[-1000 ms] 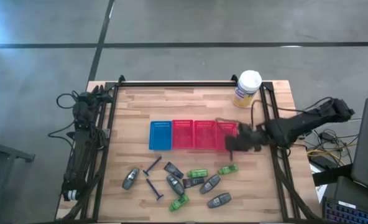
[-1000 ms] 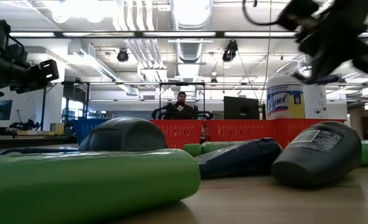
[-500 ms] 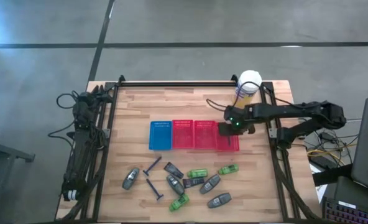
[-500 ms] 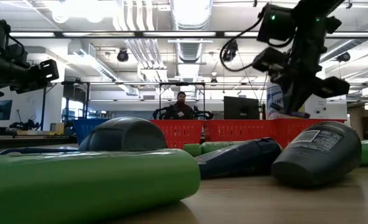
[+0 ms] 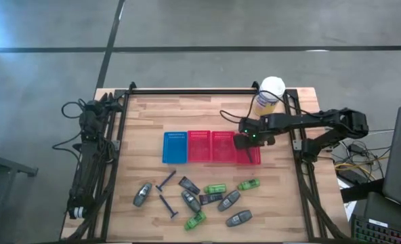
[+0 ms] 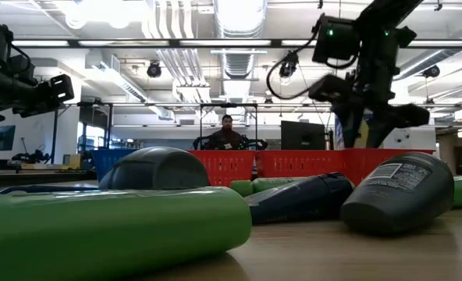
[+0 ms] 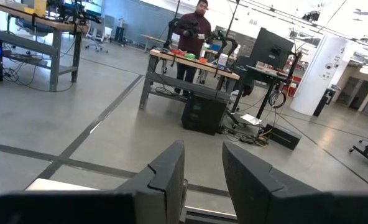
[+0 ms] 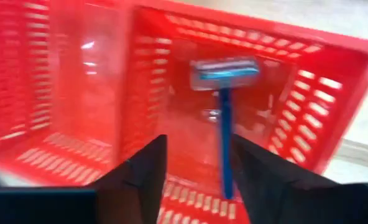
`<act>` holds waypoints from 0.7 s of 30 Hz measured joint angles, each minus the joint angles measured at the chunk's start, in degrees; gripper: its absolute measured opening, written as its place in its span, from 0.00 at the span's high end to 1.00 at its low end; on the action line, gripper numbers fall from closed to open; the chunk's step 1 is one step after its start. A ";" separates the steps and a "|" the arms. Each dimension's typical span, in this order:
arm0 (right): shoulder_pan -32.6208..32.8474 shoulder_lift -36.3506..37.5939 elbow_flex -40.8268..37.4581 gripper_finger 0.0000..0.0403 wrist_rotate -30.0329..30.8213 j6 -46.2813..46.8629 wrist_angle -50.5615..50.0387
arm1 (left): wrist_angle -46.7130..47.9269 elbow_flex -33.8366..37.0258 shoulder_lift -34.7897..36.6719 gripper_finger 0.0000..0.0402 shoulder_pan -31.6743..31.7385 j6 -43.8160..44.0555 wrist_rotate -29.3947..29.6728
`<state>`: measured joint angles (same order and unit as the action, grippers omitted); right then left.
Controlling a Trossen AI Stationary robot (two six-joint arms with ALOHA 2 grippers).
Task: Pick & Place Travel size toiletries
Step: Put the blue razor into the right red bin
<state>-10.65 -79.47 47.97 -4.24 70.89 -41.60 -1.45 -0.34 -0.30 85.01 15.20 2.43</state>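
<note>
Right end effector [image 5: 244, 141] over rightmost red tray [image 8: 333, 112], fingers spread; blue razor [image 8: 224, 118] inside tray between them. Left end effector [image 7: 202, 180] parked at bench's left edge, fingers slightly parted, pinching nothing.

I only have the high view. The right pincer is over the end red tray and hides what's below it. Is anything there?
Observer: Yes. The right wrist view shows a thin blue T-shaped razor inside the red mesh plastic tray.
Operator: Is it gripped?
Observer: No. The right pincer has its fingers apart on either side of the handle, clear of it.
Operator: And the left pincer?
Observer: In its wrist view, the left pincer holds nothing and faces the room.
</note>
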 joint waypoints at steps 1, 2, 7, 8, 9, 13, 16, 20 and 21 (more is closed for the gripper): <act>0.04 0.56 0.41 0.53 0.10 -0.19 0.01 | 0.00 0.00 0.00 0.71 0.00 0.00 0.00; 0.20 1.15 0.92 0.50 0.20 -0.20 -0.05 | 0.00 0.00 0.00 0.71 0.00 0.00 -0.01; 2.05 4.20 4.45 0.38 3.03 -1.39 -0.05 | 0.00 0.00 0.00 0.71 0.00 0.00 -0.01; 2.58 4.83 5.32 0.37 3.82 -2.21 0.09 | 0.00 0.00 0.00 0.71 0.00 0.00 0.01; 3.21 5.21 6.17 0.35 4.73 -3.03 0.02 | 0.00 0.00 -0.02 0.71 -0.02 0.00 -0.01; 5.17 4.66 9.09 0.32 5.94 -5.45 -0.17 | 0.00 0.00 -0.05 0.71 -0.02 0.00 -0.01; 5.82 3.41 10.71 0.31 5.95 -5.80 -0.06 | 0.00 0.00 -0.07 0.71 -0.02 0.00 -0.01; 5.90 1.69 12.70 0.32 5.98 -7.35 0.01 | 0.00 0.00 -0.11 0.71 -0.02 0.00 0.00; 5.92 1.30 13.20 0.32 5.96 -8.24 -0.01 | 0.00 0.00 -0.11 0.71 -0.04 0.00 -0.01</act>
<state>-4.74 -78.17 61.17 1.72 62.65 -41.61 -1.45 -0.34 -0.40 84.97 15.20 2.42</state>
